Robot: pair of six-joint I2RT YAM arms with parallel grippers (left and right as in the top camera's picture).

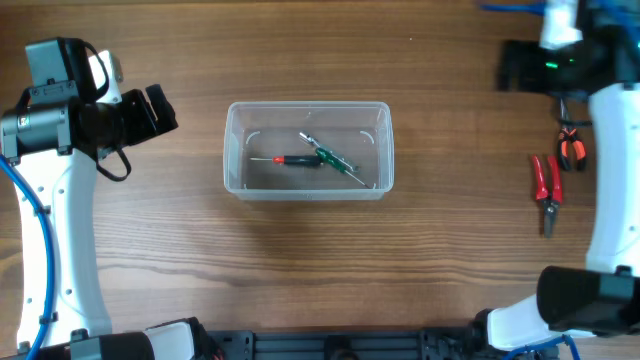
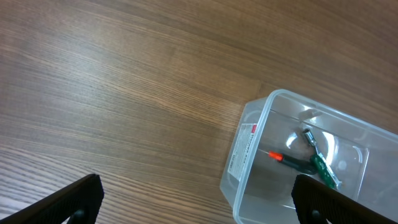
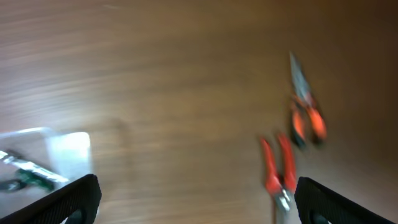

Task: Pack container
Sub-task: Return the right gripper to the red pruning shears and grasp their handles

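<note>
Because the container (image 1: 300, 107) looks thin-walled, light and slick, it is probably best pinched at a short-end rim. It sits mid-way across the tabletop (image 1: 300, 270), mouth up, its long axis running left to right, with two screwdrivers (image 1: 325, 156) inside. The left end effector (image 2: 199, 205) and right end effector (image 3: 199, 202) both gape wide, empty.

The container (image 1: 232, 170) sits mid-frame on the table (image 1: 300, 270), with two screwdrivers (image 1: 300, 160) touching inside it. Two pliers (image 1: 547, 200) lie far right, well apart from it.
</note>
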